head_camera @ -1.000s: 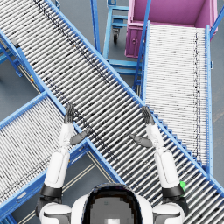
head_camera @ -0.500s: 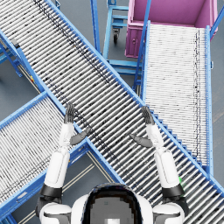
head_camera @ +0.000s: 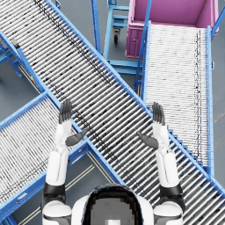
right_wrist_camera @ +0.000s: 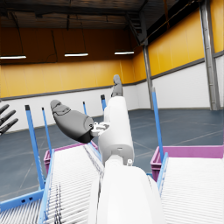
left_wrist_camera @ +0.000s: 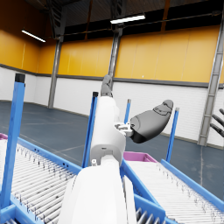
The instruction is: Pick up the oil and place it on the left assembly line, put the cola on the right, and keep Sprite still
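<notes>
The robot's left hand [head_camera: 65, 128] is spread wide and holds nothing. Its fingers point up the picture and its thumb is turned inward. It sits over the blue rail at the near-left edge of the central roller line [head_camera: 101, 88], where the left assembly line [head_camera: 26, 140] runs in beside it.

The right hand [head_camera: 157, 130] mirrors it, open and bare, with the thumb turned toward the left hand. It lies over the rollers close to the central line's right-hand rail. The two hands are well apart, with a stretch of rollers between them.

In the left wrist view the left hand [left_wrist_camera: 131, 127] shows its thumb stuck out sideways with nothing in its grasp. The right wrist view shows the right hand [right_wrist_camera: 98, 127] the same way.

The right assembly line [head_camera: 176, 79] runs up along the right side. At its far end it meets a magenta bin [head_camera: 135, 41]. The part of the bin's inside that can be seen is plain magenta wall and floor, and its far portion is cut off by the top edge of the picture. The bin also appears in the right wrist view [right_wrist_camera: 192, 153], where its rim and part of its walls show.

The oil, the cola and the Sprite cannot be placed from any of the three views.
</notes>
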Controlling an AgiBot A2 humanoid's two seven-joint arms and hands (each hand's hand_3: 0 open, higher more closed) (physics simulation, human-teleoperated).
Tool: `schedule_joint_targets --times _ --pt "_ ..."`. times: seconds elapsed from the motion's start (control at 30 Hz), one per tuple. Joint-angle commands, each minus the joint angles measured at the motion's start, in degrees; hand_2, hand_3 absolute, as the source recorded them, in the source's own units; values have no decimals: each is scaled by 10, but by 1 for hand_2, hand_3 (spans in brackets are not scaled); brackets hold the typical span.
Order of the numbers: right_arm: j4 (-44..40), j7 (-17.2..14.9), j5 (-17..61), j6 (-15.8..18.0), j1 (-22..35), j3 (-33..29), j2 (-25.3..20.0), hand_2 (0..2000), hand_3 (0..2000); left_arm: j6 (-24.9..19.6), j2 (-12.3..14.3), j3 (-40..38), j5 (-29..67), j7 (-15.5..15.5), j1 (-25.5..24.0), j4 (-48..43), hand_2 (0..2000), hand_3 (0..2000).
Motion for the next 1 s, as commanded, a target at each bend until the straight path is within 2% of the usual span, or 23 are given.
schedule_joint_targets --times 0.03,0.07,0.13,0.17,0.53,0.6,1.0 --pt "13 0 0 0 13 -31 -4 0 0 0 5 -32 0 0 19 -3 0 0" --pt "6 0 0 0 -10 -32 -1 0 0 0 7 -40 0 0 25 -1 0 0" --pt "0 0 0 0 -6 -37 -4 0 0 0 9 -52 0 0 27 -3 0 0" --pt "3 0 25 0 -9 -41 -5 0 0 0 10 -55 0 0 29 -3 0 0" --pt "15 1 306 -1 -3 -87 -15 0 0 -1 18 -90 280 -1 38 -8 0 0" --pt "15 1 338 -1 -2 -90 -16 0 0 -1 19 -91 312 -1 40 -8 0 0" --pt "13 1 371 -1 -10 -104 -21 0 0 -1 24 -100 345 -1 29 -7 0 0"
